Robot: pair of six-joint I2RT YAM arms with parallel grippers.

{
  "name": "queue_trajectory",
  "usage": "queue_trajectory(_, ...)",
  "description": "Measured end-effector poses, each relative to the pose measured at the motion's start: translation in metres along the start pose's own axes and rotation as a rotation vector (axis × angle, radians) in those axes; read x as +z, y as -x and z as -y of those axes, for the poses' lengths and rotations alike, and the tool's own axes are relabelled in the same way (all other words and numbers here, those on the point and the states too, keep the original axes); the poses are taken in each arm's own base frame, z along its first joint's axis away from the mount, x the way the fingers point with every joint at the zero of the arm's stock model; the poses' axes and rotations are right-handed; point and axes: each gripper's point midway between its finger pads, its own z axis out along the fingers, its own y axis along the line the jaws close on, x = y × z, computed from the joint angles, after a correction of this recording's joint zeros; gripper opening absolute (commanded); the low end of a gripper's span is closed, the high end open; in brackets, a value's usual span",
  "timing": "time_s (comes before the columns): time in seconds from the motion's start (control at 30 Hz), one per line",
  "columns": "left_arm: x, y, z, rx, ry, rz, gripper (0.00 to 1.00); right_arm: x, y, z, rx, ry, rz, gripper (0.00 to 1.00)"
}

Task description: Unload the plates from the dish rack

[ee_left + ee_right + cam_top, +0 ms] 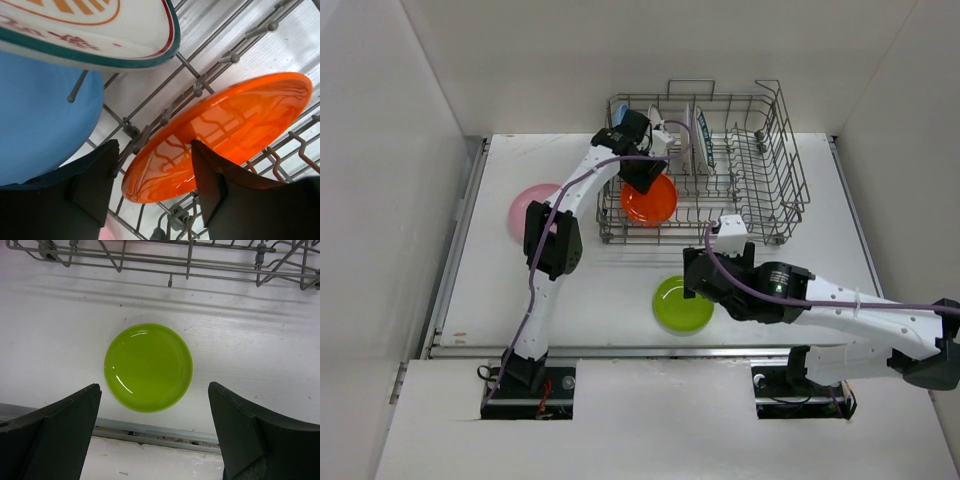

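— Under the left gripper [152, 160], what is the biggest thing?

— The dish rack [720, 170]. Its grey wires run beneath both fingers and on past them, and this gripper hangs inside the rack's left part.

— And the plates near those jaws?

— A blue plate [40, 115] stands just outside the left-hand finger, partly behind it. Ahead of the jaws, a white plate with orange pattern and dark rim [100, 30] leans over the blue one. The orange plate [220, 135] lies tilted on the tines. Its lower edge sits between the two fingers, and the rest reaches out past the right-hand finger.

— Are the jaws clamped on it?

— No. They stand apart, and I see neither finger pressing on the rim.

— Anything outside the rack?

— A pink plate [525, 210] lies on the table [620, 290], well off to the left of that gripper and partly hidden by the arm.

— And the right gripper [154, 390]?

— Its jaws are spread wide and hold nothing. The small lime green plate [148, 367] lies flat on the table below, centred between the fingers. The rack's near edge runs ahead of the jaws, beyond the plate.
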Motion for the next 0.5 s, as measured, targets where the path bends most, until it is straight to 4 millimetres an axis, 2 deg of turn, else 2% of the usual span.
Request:
queue_trajectory(0.1,0.0,-0.003,0.0,-0.004,-0.058,0.003,0.16,0.002,0.0,-0.003,-0.017,0.003,0.002,0.94)
queue_trajectory(0.17,-0.009,-0.002,-0.004,-0.016,-0.099,0.023,0.0,0.003,0.0,-0.004,-0.028,0.003,0.001,0.94)
queue_trajectory(0.23,-0.024,0.0,-0.009,-0.029,-0.117,0.039,0.0,0.004,-0.001,-0.004,-0.036,0.001,0.0,0.94)
queue_trajectory(0.3,-0.033,-0.003,-0.002,-0.035,-0.14,0.027,0.0,0.005,-0.001,-0.005,-0.043,-0.001,-0.001,0.94)
queue_trajectory(0.5,-0.039,0.007,0.007,-0.021,-0.128,0.048,0.0,0.008,-0.001,-0.009,-0.06,-0.003,-0.001,0.94)
